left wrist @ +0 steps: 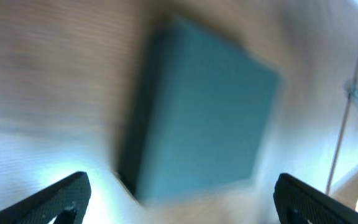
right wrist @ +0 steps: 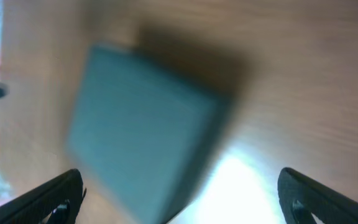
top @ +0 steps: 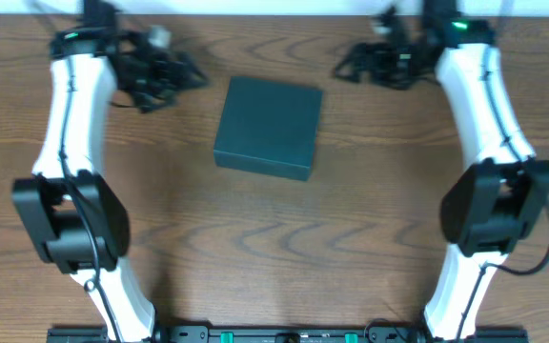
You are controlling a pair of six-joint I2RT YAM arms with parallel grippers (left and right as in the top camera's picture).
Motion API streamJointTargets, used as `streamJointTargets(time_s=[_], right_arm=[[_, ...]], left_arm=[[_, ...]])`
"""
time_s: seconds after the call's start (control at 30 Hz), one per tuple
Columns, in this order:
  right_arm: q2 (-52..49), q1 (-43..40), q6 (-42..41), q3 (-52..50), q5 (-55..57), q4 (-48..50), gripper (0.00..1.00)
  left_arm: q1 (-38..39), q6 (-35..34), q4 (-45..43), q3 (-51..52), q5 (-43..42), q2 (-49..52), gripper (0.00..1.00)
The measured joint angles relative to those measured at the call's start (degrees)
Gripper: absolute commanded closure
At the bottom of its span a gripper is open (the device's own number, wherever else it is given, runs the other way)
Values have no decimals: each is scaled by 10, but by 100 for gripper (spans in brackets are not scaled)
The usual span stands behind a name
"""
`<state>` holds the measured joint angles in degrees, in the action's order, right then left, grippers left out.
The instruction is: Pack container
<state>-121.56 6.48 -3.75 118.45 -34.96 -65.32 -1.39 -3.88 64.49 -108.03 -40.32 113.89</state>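
Note:
The container (top: 269,126) is a flat, square dark teal-green box with a plain lid, shut, lying on the wooden table at the back middle. My left gripper (top: 187,76) is open and empty, to the left of the container and apart from it. My right gripper (top: 348,65) is open and empty, to the right of the container's far corner. The container shows blurred ahead of the jaws in the left wrist view (left wrist: 204,112) and in the right wrist view (right wrist: 142,130). The left gripper (left wrist: 182,202) and right gripper (right wrist: 182,199) each have wide-apart fingers with nothing between them.
The wooden table (top: 274,248) stretches in front of the container. Both white arms (top: 74,143) (top: 489,124) run down the left and right sides to their bases at the front edge.

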Motion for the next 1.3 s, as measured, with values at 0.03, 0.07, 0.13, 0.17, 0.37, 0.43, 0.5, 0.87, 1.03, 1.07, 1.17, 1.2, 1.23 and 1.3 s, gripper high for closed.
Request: streamJointTargets(time_s=[0.03, 0.07, 0.13, 0.17, 0.37, 0.43, 0.5, 0.87, 1.03, 1.07, 1.17, 1.2, 1.23, 1.3], right_arm=[[10, 14, 6, 17, 1, -27, 1], [27, 18, 13, 30, 1, -53, 1], [88, 1, 30, 45, 9, -94, 1], [128, -15, 40, 47, 13, -118, 1], [368, -33, 49, -30, 78, -144, 1], [461, 4, 19, -143, 117, -63, 1], [509, 20, -7, -230, 150, 68, 1], [147, 24, -66, -19, 165, 31, 1], [168, 58, -55, -12, 206, -99, 1], [196, 66, -51, -12, 211, -119, 1], [296, 83, -46, -29, 234, -124, 1], [325, 84, -45, -46, 240, -111, 1], [348, 83, -44, -72, 245, -85, 1], [372, 78, -43, -125, 246, -28, 1]], left_arm=[[19, 13, 24, -5, -1, -21, 5], [29, 24, 42, -7, 2, -49, 5], [20, 51, 68, -12, 5, -148, 5], [1, 64, 70, -14, 7, -204, 5], [-33, 99, 85, -31, 113, -479, 5], [-26, 98, 84, 21, 123, -536, 5], [-22, 90, 79, 90, 103, -552, 5], [116, -68, -120, 440, 208, -703, 5], [89, -64, -236, 379, 240, -598, 5], [80, -61, -240, 352, 232, -543, 5], [59, -49, -193, 250, 173, -363, 5], [55, -45, -176, 231, 158, -323, 5], [54, -39, -147, 214, 147, -298, 5], [55, -31, -109, 195, 138, -282, 5]])
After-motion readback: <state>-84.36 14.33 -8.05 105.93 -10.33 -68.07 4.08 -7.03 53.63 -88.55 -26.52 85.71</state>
